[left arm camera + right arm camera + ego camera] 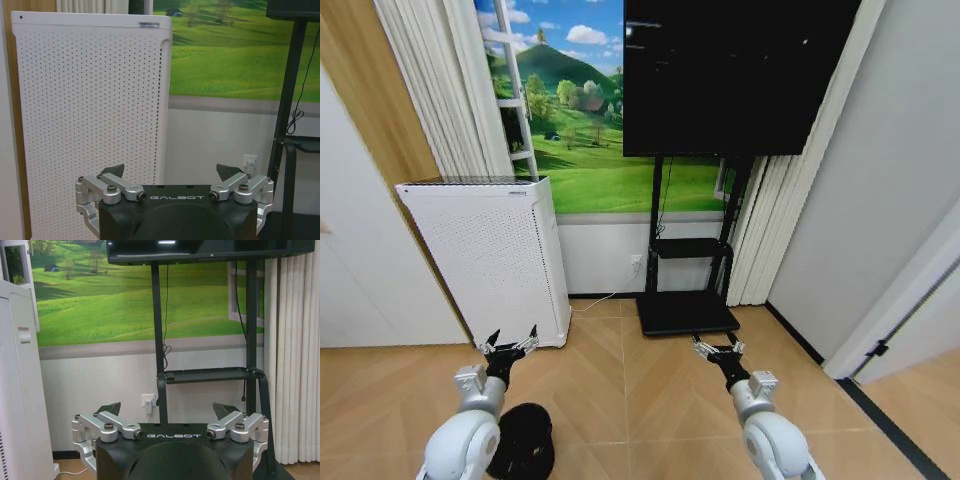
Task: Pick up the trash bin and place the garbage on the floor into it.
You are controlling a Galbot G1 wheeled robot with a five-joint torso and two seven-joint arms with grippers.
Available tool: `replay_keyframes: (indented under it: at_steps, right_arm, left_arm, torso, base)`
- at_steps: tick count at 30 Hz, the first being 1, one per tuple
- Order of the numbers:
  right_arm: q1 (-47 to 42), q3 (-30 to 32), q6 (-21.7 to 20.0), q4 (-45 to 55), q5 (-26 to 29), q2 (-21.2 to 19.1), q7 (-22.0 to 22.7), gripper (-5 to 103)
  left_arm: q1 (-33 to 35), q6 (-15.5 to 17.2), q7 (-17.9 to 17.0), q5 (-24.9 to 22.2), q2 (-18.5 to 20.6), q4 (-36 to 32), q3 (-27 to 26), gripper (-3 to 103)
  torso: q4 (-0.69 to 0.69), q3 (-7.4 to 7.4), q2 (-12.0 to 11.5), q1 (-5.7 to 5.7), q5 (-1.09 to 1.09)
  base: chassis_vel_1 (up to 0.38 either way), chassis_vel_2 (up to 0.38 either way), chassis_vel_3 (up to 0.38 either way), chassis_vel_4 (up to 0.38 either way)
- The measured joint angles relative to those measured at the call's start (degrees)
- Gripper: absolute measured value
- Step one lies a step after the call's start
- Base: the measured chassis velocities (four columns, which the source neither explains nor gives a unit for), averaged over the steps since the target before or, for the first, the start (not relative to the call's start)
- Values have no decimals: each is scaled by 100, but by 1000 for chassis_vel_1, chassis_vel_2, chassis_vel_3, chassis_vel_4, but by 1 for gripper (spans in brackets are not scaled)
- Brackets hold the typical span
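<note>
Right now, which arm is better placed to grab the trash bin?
Left, probably. The trash bin sits on the floor beside the left arm, below its open left claw. The right claw is farther off.

The left gripper [511,344] and right gripper [718,346] are held apart over the light tan herringbone wooden floor [620,400], fingers spread. The small round black mesh trash bin [524,441] is seen beside the left arm, near the tall white perforated appliance [490,260].
</note>
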Motion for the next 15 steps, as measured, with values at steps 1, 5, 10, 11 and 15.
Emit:
replay_keyframes:
  at_steps: [1, 5, 10, 11, 15]
  right_arm:
    - [-6, 2, 1, 10, 8, -4, 0, 100]
    - [-8, 13, 5, 27, 30, -23, -1, 100]
    - [-9, 22, -3, 60, 33, -34, -1, 100]
    - [-18, 23, -9, 86, 33, -31, -1, 100]
    - [-67, 23, -21, 148, -18, 11, 0, 100]
  left_arm:
    - [10, 0, 0, 4, -8, -3, -1, 100]
    - [26, -134, -29, 8, -28, 9, 5, 100]
    - [60, -200, -116, 36, -43, 11, 10, 100]
    - [88, -192, -120, 35, -42, -24, -11, 100]
    - [114, -180, -125, -15, -2, -70, -47, 100]
  torso:
    - [0, 20, 35, 15, 0]
    - [0, 66, 120, 51, 0]
    - [0, 105, 178, 73, -1]
    - [0, 111, 185, 76, 0]
    - [0, 111, 185, 76, 0]
  base:
    - [0, 0, 0, 0]
    - [0, 0, 0, 0]
    - [0, 0, 0, 0]
    - [0, 0, 0, 0]
    - [0, 0, 0, 0]
